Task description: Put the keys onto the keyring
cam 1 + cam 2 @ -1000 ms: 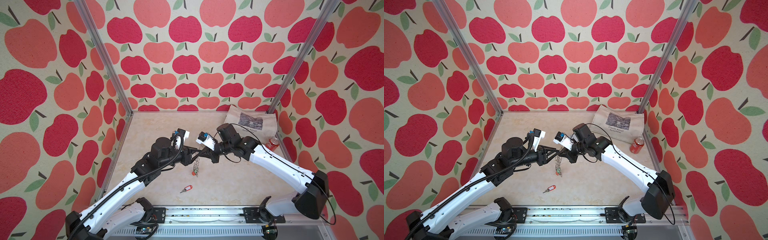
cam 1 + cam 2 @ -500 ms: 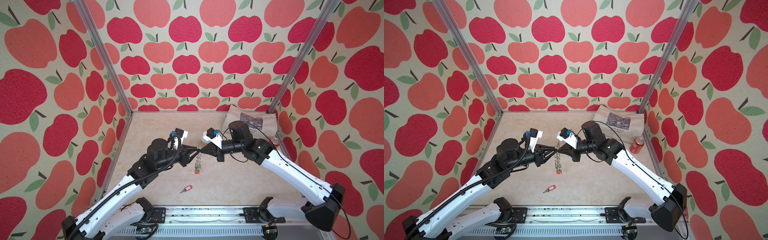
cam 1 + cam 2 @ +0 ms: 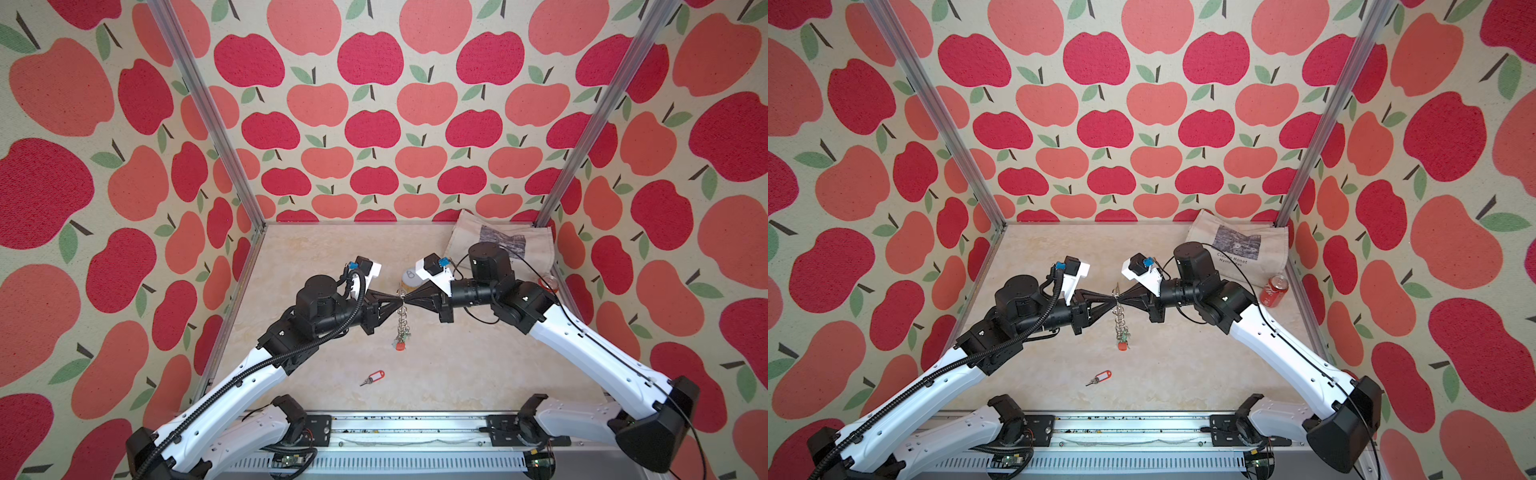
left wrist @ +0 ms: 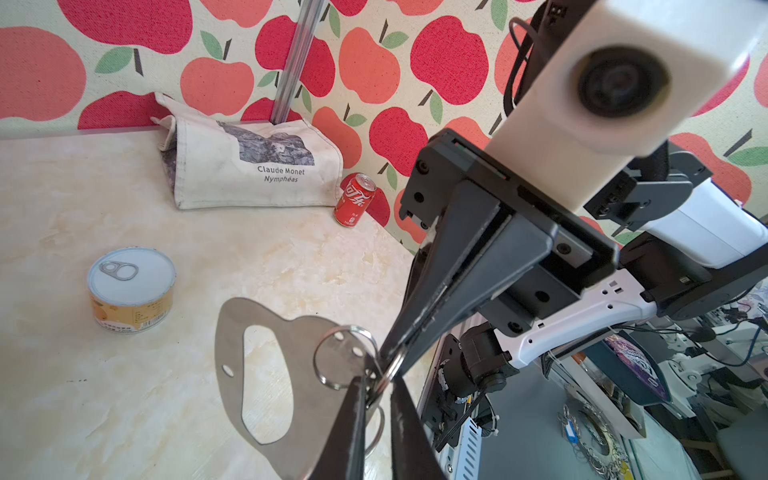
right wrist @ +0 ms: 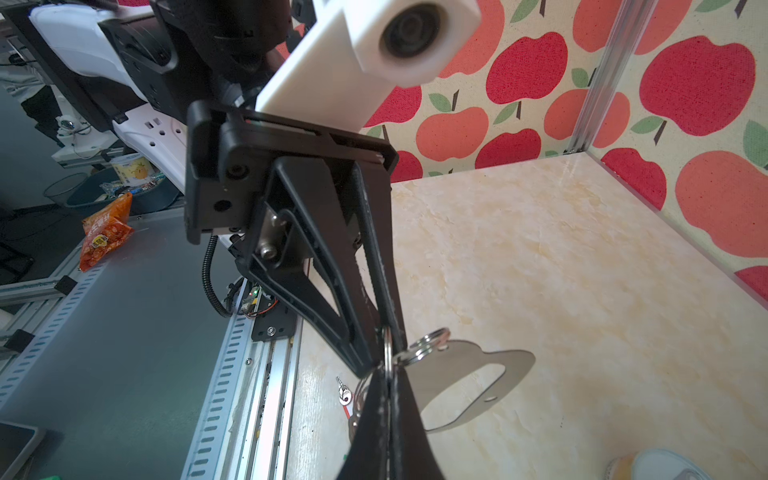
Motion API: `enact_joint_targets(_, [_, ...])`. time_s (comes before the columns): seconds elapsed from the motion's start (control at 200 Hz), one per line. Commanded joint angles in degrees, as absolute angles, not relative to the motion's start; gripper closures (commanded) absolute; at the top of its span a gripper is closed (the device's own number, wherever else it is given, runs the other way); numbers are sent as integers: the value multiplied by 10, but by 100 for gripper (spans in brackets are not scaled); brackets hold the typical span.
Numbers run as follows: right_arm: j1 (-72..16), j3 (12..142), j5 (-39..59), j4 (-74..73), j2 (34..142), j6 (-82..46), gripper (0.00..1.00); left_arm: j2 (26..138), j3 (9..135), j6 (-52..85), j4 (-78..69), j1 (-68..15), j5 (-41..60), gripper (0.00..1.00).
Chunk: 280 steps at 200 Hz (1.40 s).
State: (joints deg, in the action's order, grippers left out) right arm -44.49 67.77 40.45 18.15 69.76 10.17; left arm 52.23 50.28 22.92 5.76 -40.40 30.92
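The keyring (image 4: 232,332) is a chain of metal rings and a flat grey plate with a handle slot, held in mid-air between both grippers. In both top views it hangs edge-on (image 3: 401,320), with a red charm (image 3: 400,347) at its low end. My left gripper (image 4: 380,390) has its fingers closed to a narrow gap on one of the plate's metal rings (image 4: 332,357). My right gripper (image 5: 388,386) faces it tip to tip and is shut on a ring at the plate's (image 5: 457,365) edge. A key with a red tag (image 3: 374,377) lies loose on the table, nearer the front.
A small tin can (image 4: 131,286) stands on the table behind the keyring. At the back right, a printed tote bag (image 3: 1237,245) leans against the wall with a red soda can (image 3: 1275,290) beside it. A metal rail (image 3: 395,428) runs along the front edge.
My left gripper's jaws have narrowed onto the ring. The right arm has risen. Both grippers now face each other in a level line, and the keyring is slightly further back.
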Motion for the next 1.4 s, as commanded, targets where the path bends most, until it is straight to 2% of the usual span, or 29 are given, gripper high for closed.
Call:
enact_joint_targets(0.0, [-440,672,427,140,689,84,100,524,530,215,45,-411,345,88])
enact_joint_targets(0.195, [-440,660,430,133,688,82,100,514,529,204,21,-416,342,91])
enact_joint_targets(0.425, [-440,647,426,127,681,85,100,508,522,181,-16,-420,348,90])
enact_joint_targets(0.54, [-441,642,421,128,681,87,100,506,514,168,-36,-424,353,100])
enact_joint_targets(0.765, [-440,620,406,120,674,87,99,498,525,109,2,-425,342,100])
enact_joint_targets(0.83, [-441,610,404,111,669,85,91,501,538,87,27,-426,343,100])
enact_joint_targets(0.915, [-440,601,392,109,661,90,63,507,557,56,63,-429,342,100])
enact_joint_targets(1.001, [-440,589,370,110,644,103,49,512,576,17,107,-434,329,100])
enact_joint_targets(1.106, [-439,571,347,105,616,122,45,513,592,-25,146,-439,311,100])
enact_joint_targets(1.396, [-440,520,351,19,534,136,45,543,641,-132,246,-452,282,100])
